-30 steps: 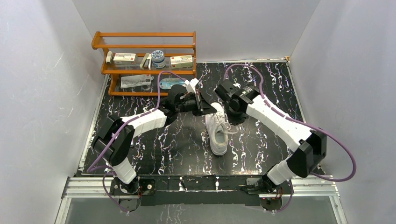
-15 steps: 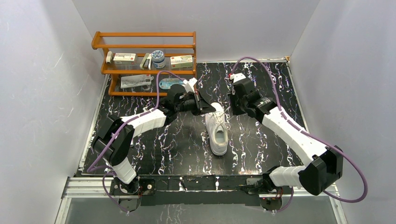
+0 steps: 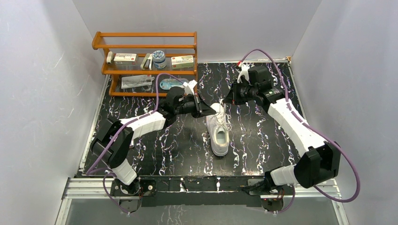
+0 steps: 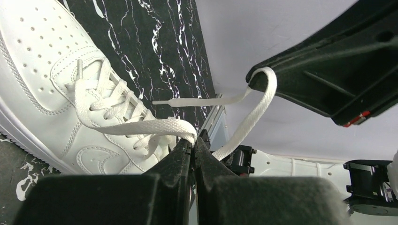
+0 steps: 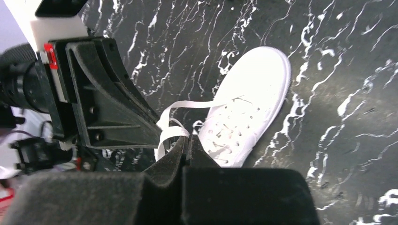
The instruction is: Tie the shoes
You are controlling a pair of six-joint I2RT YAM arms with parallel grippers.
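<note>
Right jaws now clamp lace (image 4: pixel 141 126), pulled back from sneaker (image 3: pixel 218 136).

I can read no words, no numbers anywhere. Small flat boxes (image 3: pixel 125 58) on orange wooden rack (image 3: pixel 145 34) carry printed labels with red and green bits, but letters too tiny and fuzzy for me.

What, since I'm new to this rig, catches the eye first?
A white sneaker lies in the middle of the black marbled table, heel toward the arm bases. At its far end the left arm and right arm each have jaws shut on a white lace, held up off the shoe. An orange rack of small items stands far left.
</note>
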